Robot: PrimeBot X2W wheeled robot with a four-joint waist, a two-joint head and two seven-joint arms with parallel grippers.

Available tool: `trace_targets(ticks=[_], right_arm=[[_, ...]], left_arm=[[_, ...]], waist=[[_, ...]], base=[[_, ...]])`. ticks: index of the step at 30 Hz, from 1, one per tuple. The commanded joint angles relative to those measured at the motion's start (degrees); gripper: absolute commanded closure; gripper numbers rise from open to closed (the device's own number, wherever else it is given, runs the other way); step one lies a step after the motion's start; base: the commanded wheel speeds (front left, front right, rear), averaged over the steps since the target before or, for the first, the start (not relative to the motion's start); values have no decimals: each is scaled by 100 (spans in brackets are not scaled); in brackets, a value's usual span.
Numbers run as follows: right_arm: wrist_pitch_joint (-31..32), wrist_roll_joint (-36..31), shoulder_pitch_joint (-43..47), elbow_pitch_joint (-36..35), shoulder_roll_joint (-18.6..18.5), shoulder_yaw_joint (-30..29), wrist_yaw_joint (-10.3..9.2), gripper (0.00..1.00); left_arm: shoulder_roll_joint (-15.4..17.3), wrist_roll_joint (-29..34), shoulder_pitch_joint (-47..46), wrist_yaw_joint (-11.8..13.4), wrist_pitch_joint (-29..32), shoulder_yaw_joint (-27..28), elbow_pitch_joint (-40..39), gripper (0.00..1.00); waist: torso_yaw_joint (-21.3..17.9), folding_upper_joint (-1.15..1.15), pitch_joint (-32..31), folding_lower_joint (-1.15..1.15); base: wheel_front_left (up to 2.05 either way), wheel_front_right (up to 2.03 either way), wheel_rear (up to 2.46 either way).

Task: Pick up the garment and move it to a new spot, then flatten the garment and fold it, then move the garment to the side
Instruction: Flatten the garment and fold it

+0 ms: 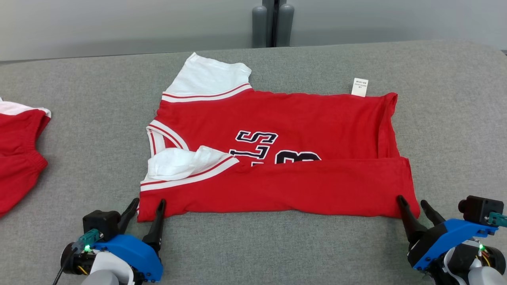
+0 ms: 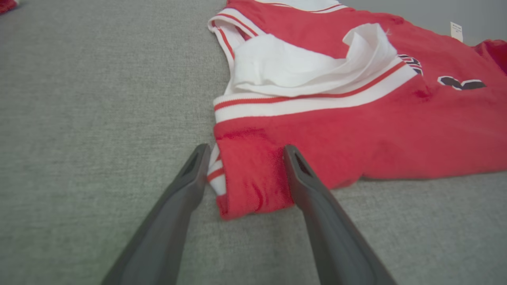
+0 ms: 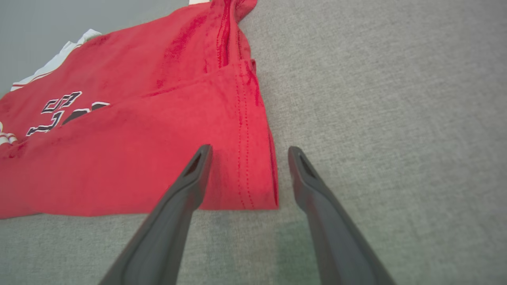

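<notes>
The garment (image 1: 285,118) is a red jersey with white sleeves and dark lettering, lying sideways on the grey table with its near long edge folded over the middle. My left gripper (image 1: 148,204) stands open at the jersey's near left corner (image 2: 245,186), which lies between its two fingers. At the near right corner (image 3: 253,174) my right gripper (image 1: 412,202) is open too, its fingers straddling the stitched hem. Nothing is lifted; the cloth lies flat on the table.
A second red and white garment (image 1: 18,150) lies at the table's left edge. A white label (image 1: 359,87) sticks out at the jersey's far edge. The grey table (image 1: 455,118) ends at the back, where two grey posts (image 1: 273,23) stand.
</notes>
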Motion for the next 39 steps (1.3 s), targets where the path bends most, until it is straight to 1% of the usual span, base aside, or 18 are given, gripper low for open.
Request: trace_targets(ticks=[1,7,8,9,10,11,18,22,25,28,34,39], right_arm=[[-64,-63,-114,104,-41,38,3,0],[-197,-88,-286,517,-22,235,3,0],[-224,-65,-305,574,-15,273,3,14],[-258,-43,-336,632,-10,304,3,71],[-292,-32,-365,685,-4,335,3,100],[-334,-22,-382,736,3,365,3,100],[-631,88,-420,976,-60,445,3,100],[-726,248,-189,928,-120,514,3,100],[-733,350,54,765,-133,579,3,100],[-694,482,414,479,-123,617,3,100],[-531,567,1346,-333,-84,580,3,100],[-212,508,2019,-1036,-50,382,3,100]], left_arm=[[-15,-16,-148,-19,-9,6,48,0],[-84,-48,-240,-79,68,-92,281,0],[-91,-55,-254,-92,70,-102,310,11],[-113,-54,-266,-99,63,-116,336,56],[-132,-58,-265,-102,56,-130,360,74],[-143,-58,-257,-106,50,-143,380,100],[-171,-185,-192,-145,-101,-71,476,100],[-184,-250,-17,-151,-184,-50,391,100],[-185,-300,198,-100,-234,-25,220,100],[-166,-318,462,9,-265,-26,-72,100],[13,-390,1188,274,-280,5,-764,100],[166,-440,1742,585,-177,42,-1433,100]], waist=[[0,0,36,0],[-25,0,111,0],[-30,0,115,0],[-31,0,115,0],[-32,0,112,0],[-32,0,105,0],[45,0,-133,0],[134,0,-385,0],[212,0,-574,0],[306,0,-742,0],[443,0,-949,0],[509,0,-1013,0]], base=[[0,0,0],[0,0,0],[0,0,0],[0,0,0],[0,0,0],[0,0,0],[0,0,0],[0,0,0],[0,0,0],[0,0,0],[0,0,0],[0,0,0]])
